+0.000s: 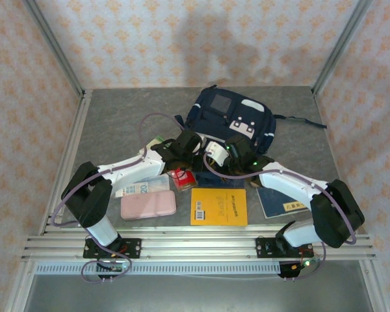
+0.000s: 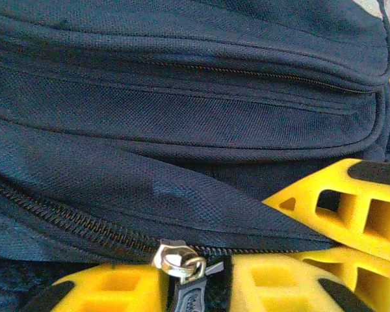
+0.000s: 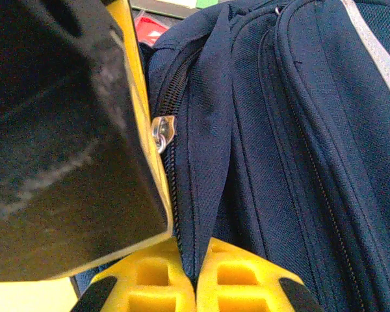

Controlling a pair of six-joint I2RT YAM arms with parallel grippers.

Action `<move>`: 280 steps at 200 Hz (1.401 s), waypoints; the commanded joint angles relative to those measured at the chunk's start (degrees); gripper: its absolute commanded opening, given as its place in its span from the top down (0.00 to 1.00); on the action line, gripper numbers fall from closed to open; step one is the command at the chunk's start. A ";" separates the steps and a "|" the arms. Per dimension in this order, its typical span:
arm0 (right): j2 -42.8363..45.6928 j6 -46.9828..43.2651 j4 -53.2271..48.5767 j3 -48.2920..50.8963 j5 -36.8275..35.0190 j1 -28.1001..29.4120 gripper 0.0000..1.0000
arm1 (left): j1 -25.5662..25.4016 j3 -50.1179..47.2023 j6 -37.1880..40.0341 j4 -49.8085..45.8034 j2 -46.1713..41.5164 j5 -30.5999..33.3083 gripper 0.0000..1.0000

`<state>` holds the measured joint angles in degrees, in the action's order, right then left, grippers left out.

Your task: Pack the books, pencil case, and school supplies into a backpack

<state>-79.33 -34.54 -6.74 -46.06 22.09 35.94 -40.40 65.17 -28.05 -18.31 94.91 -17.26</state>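
The backpack [image 1: 229, 117] lies flat at mid-worktop [image 1: 117, 123], pocket side up. The right hand [image 3: 195, 276] is fully closed, pinching a fold of backpack fabric beside the zip. The left hand [image 2: 196, 286] stands nearly closed with the metal zip pull [image 2: 177, 259] between its fingers; a firm grip cannot be confirmed. Nearer the arm bases lie the orange-yellow book [image 1: 219, 207], a navy book [image 1: 283, 200] to its right, a second navy book [image 1: 216, 182] partly beneath it, and the pink pencil case [image 1: 148, 205] to its left. The pale blue packet [image 1: 143, 187] and red packet [image 1: 182, 178] sit just behind the case
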 commanded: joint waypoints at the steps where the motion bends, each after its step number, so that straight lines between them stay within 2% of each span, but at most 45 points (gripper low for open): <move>1: 2.78 0.87 4.28 -0.75 2.35 0.44 1.00 | 0.15 -0.22 0.01 0.42 1.28 1.91 0.89; 15: 2.86 0.80 3.95 -0.78 1.31 0.44 1.00 | 0.15 -0.17 0.23 -0.18 1.28 2.32 1.00; 55: 1.44 -1.04 1.20 -1.21 -2.55 0.44 1.00 | 1.60 0.05 3.41 -5.64 -1.85 6.64 1.00; 119: 0.12 -3.86 -2.26 -1.65 -7.87 0.57 1.00 | 7.99 -0.17 5.00 -10.37 -3.65 7.41 1.00; 158: 0.76 -5.96 -4.07 -2.09 -8.16 0.62 1.00 | 9.51 1.43 6.74 -12.59 -2.93 3.77 1.00; 175: 0.89 -6.24 -4.88 -2.92 -5.52 0.62 1.00 | 9.49 2.30 8.34 -13.58 -2.82 -1.44 1.00; 194: 0.41 -4.68 -4.98 -4.03 -3.44 0.62 1.00 | 9.03 2.26 8.38 -14.24 -3.08 -3.48 1.00; 240: 0.75 -0.17 -0.15 -3.08 -1.23 0.62 1.00 | 5.48 -0.54 5.58 -10.88 -2.81 -1.18 0.92; 280: 1.00 1.54 1.18 -2.47 -1.04 0.61 1.00 | 2.99 -1.51 3.55 -9.03 -1.97 1.29 0.79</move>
<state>-79.66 -35.31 -7.86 -48.21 21.08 37.30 -37.06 65.65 -22.81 -24.40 92.62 -22.35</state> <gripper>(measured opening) 0.049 0.192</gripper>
